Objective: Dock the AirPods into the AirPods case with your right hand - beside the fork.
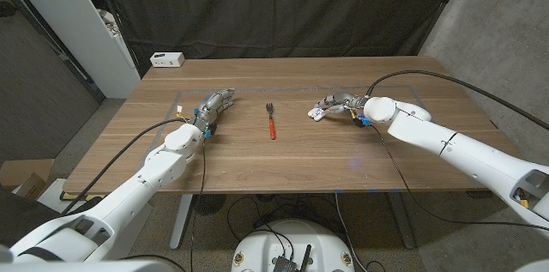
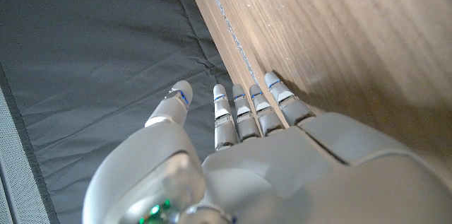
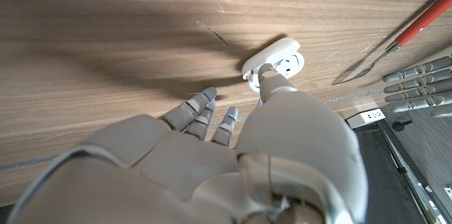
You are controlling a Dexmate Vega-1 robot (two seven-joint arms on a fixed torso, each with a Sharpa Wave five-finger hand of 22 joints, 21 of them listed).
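Note:
The white AirPods case lies open on the table, right of the fork, which has a red handle. My right hand reaches to the case from the right. In the right wrist view its thumb tip touches the open case, while the other fingers curl toward the wood, apart from the case. I cannot make out a separate earbud. The fork lies beyond the case. My left hand hovers over the table left of the fork, with straight fingers and nothing in it.
A small white box sits at the table's back left edge. A white shelf unit stands off the left side, and a dark curtain hangs behind. A faint tape line runs across the wood near my left hand.

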